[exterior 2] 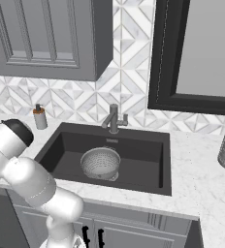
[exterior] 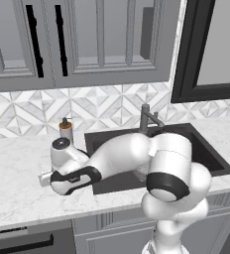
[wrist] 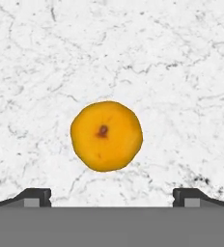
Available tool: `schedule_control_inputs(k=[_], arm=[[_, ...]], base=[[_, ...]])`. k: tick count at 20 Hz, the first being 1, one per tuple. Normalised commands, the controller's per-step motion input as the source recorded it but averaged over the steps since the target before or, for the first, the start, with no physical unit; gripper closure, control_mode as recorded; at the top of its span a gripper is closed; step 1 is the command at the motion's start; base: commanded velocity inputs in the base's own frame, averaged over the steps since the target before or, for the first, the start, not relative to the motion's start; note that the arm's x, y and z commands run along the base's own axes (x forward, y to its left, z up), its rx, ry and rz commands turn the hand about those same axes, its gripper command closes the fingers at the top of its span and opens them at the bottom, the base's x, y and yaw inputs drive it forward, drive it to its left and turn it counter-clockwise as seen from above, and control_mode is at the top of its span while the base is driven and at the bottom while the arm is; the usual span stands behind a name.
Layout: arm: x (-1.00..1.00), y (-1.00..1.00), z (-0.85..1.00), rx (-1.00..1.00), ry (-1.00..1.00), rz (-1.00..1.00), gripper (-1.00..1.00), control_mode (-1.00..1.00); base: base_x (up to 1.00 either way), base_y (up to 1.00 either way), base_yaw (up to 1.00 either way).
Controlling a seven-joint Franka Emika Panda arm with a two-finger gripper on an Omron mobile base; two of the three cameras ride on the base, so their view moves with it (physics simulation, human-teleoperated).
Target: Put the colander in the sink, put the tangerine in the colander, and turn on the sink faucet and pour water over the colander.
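My gripper (wrist: 112, 198) hangs with jaws spread wide and empty; the tangerine (wrist: 106, 136) lies on the marble counter (wrist: 181, 72) straight ahead, centred between my fingertips (wrist: 34, 197); round, no axis to favour.

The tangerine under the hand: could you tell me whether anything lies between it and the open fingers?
Nothing visible does. The tangerine sits alone on bare marble counter, and the hand looks straight at it, fingers wide apart.
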Motion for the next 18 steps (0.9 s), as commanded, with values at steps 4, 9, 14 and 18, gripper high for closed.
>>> schedule_control_inputs(k=[4,9,14,18], arm=[[0.41,0.05,-0.11,0.02,0.0,0.01,-1.0,-1.0],[0.2,0.1,-0.15,0.0,0.0,0.02,-1.0,-1.0],[0.0,0.18,-0.21,0.0,0.0,0.01,-1.0,-1.0],[0.0,0.14,-0.21,0.0,0.0,0.0,-1.0,-1.0]], base=[[0.0,0.0,0.0],[0.0,0.0,0.0],[0.0,0.0,0.0],[0.0,0.0,0.0]])
